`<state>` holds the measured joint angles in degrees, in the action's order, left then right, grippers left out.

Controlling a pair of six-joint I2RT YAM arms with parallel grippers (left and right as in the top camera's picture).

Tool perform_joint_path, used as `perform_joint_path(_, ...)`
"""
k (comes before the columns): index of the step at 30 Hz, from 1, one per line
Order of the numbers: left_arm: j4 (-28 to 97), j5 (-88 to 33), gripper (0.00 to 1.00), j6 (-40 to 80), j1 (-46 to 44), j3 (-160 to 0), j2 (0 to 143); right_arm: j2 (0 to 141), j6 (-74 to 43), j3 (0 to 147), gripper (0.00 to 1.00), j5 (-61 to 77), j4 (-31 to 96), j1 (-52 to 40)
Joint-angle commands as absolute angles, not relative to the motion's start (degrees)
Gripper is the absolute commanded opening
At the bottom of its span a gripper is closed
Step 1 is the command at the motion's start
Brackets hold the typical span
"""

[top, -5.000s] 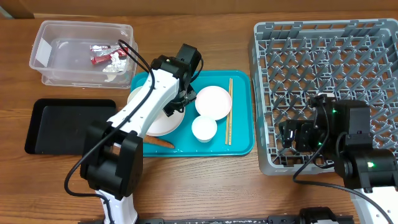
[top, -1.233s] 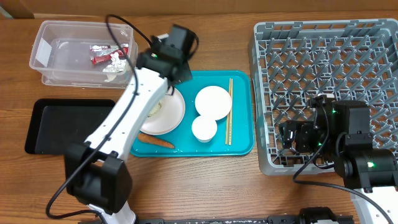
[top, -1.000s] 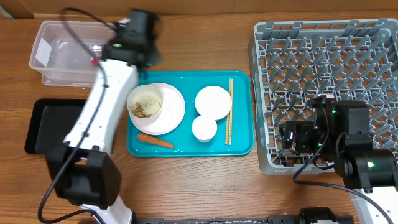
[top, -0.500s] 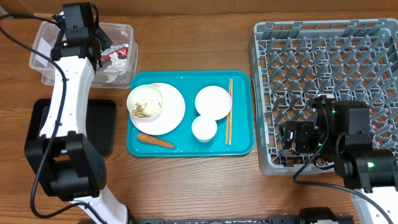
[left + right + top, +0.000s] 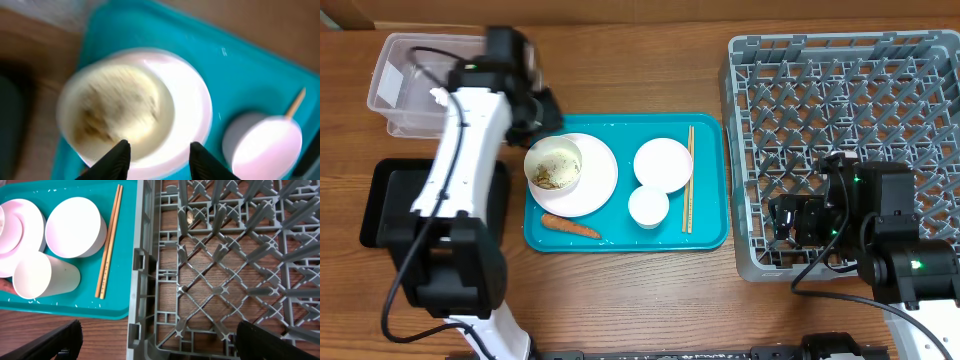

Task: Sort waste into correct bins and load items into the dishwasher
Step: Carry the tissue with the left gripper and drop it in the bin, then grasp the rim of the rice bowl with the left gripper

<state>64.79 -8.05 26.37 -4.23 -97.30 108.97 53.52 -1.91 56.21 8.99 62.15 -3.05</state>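
The left hand (image 5: 159, 152) is back over the teal tray (image 5: 712, 232) at the middle of the counter, half a second after hanging above the clear tub (image 5: 392, 95) in the far-left corner. Its fingers (image 5: 120, 152) stand apart with nothing between them, directly above the bowl (image 5: 553, 165) of rice scraps (image 5: 117, 115). The wrist view is blurred, which suggests the arm is in motion.

Five seconds ago this hand was working at the plate (image 5: 598, 188). The trip to the tub and back reads as one piece of waste delivered, though what it was cannot be told, since the arm now covers the right part of the tub.

The sorting is judged far from finished. The rice scraps sit in their bowl on the plate, and the carrot (image 5: 570, 226) lies on the tray just beside the plate's near edge. The black tray (image 5: 388, 205) waits at the left edge of the counter, partly under the arm.

The second bowl (image 5: 663, 163), the cup (image 5: 648, 205) and the chopsticks (image 5: 688, 180) remain on the teal tray. No dish has reached the rack (image 5: 840, 90) along the right edge.

The right hand (image 5: 157, 330) has not stirred in five seconds. Its fingers are spread wide and empty above the rack's near-left corner.
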Motion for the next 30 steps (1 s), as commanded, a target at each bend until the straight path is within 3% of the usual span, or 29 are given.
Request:
perform_joint_path(1, 68.01, -4.99, 0.46, 25.28, -9.08, -98.48, 107.26, 53.17, -2.22, 57.82, 1.0, 9.06, 61.87, -3.16)
perform_joint_path(7, 68.95, 9.67, 0.5, 26.44, -17.26, -93.84, 107.57, 53.17, -2.22, 57.82, 1.0, 9.08, 61.91, -3.16)
perform_joint_path(15, 59.27, 9.45, 0.51, 27.88, -18.02, -83.15, 107.61, 53.17, -2.22, 57.82, 1.0, 9.08, 61.93, -3.16)
perform_joint_path(28, 47.7, 9.39, 0.43, 27.9, -18.02, -73.01, 107.68, 53.17, -2.22, 57.82, 1.0, 9.08, 62.28, -3.16)
perform_joint_path(29, 47.7, 9.39, 0.34, 27.88, -18.02, -72.84, 107.68, 53.17, -2.22, 57.82, 1.0, 9.08, 62.28, -3.16)
perform_joint_path(30, 47.68, 9.41, 0.31, 27.88, -18.02, -72.84, 107.68, 53.17, -2.22, 57.82, 1.0, 9.08, 62.28, -3.16)
